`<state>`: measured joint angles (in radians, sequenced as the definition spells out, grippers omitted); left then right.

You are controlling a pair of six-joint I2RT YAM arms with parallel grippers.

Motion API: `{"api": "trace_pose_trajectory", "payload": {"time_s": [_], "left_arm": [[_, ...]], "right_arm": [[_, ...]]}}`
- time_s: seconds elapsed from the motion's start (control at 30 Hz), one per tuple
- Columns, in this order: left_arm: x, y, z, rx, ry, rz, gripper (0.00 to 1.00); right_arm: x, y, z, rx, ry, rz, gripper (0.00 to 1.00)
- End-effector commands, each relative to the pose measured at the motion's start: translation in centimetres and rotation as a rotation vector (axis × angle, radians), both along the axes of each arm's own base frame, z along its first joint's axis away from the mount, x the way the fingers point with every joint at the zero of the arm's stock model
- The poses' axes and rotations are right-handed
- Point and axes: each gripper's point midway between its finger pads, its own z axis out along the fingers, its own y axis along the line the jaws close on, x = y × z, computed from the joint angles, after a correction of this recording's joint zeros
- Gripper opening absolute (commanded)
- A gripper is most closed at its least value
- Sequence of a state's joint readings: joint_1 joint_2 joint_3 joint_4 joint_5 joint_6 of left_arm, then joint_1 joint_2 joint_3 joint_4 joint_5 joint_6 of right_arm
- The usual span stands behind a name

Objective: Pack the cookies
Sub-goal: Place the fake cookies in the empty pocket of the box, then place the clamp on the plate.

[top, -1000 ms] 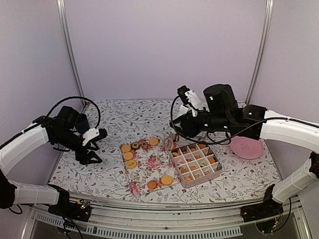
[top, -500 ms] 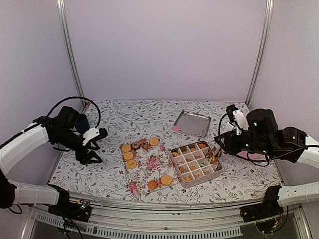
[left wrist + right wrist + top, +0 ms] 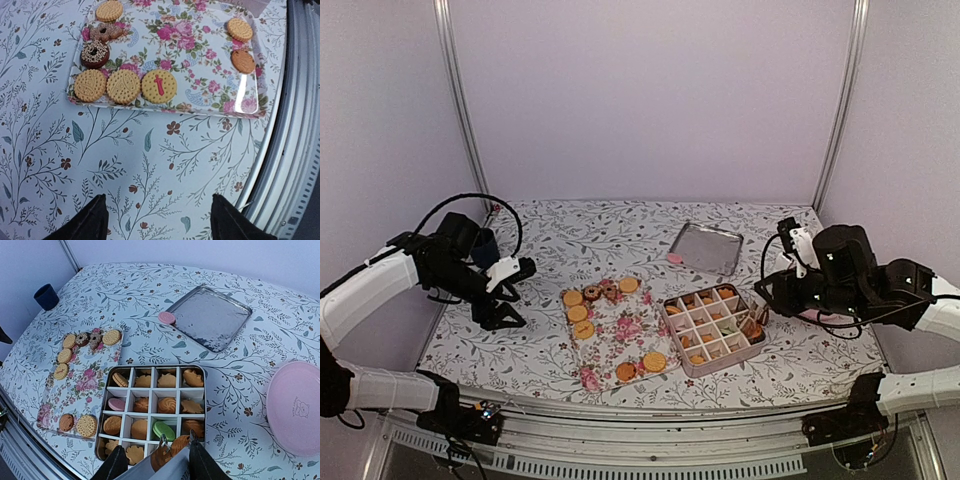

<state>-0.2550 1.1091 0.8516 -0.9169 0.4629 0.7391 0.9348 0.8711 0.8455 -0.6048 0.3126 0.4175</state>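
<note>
Several cookies (image 3: 578,312) lie on a floral tray (image 3: 620,330), orange-tan ones in a row (image 3: 123,86) beside a dark sprinkled one. More cookies (image 3: 166,404) fill a divided box (image 3: 705,372) to the tray's right. My left gripper (image 3: 508,296) hovers open over bare cloth left of the tray, its jaws (image 3: 157,212) wide apart with nothing between them. My right gripper (image 3: 767,283) hangs at the box's right edge, shut (image 3: 156,455) on tongs that hold a brown cookie (image 3: 167,467) above the box's near cells. One pink cookie (image 3: 166,317) lies by the silver lid.
A silver lid (image 3: 707,246) lies behind the box. A pink plate (image 3: 297,407) sits right of the box, partly under my right arm in the top view. A dark blue cup (image 3: 485,248) stands at the far left. The table's metal front rail (image 3: 295,125) is close to the tray.
My right arm has swung from over the table's back middle to the box's right side, uncovering the silver lid, and has since barely shifted. The left arm has not moved.
</note>
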Motion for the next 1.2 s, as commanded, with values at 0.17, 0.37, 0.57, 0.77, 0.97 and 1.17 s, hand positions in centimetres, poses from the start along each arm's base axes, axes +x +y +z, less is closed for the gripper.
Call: {"api": "trace_pose_trajectory", "payload": {"time_s": [0.17,0.37,0.57,0.77,0.97,1.17], "left_arm": [[0.7,-0.4,0.9,-0.015,-0.025,-0.007,0.71],[0.6,-0.5,0.8,-0.018,-0.017,-0.008,0.71],[0.6,-0.4,0.9,-0.016,-0.022,-0.006,0.71],[0.5,-0.3,0.7,-0.010,-0.018,-0.007,0.71],[0.5,-0.1,-0.1,0.006,-0.007,0.003,0.71],[0.5,0.3,-0.6,0.015,0.007,0.020,0.71]], "right_arm": [[0.4,0.5,-1.1,0.006,0.011,-0.004,0.44],[0.6,0.6,-0.1,0.007,-0.015,-0.004,0.48],[0.9,0.6,1.2,0.000,-0.042,0.000,0.51],[1.5,2.0,3.3,0.037,-0.075,0.028,0.47],[2.5,6.8,6.1,0.088,-0.072,0.152,0.47],[2.6,15.3,5.5,0.083,0.066,0.386,0.46]]}}
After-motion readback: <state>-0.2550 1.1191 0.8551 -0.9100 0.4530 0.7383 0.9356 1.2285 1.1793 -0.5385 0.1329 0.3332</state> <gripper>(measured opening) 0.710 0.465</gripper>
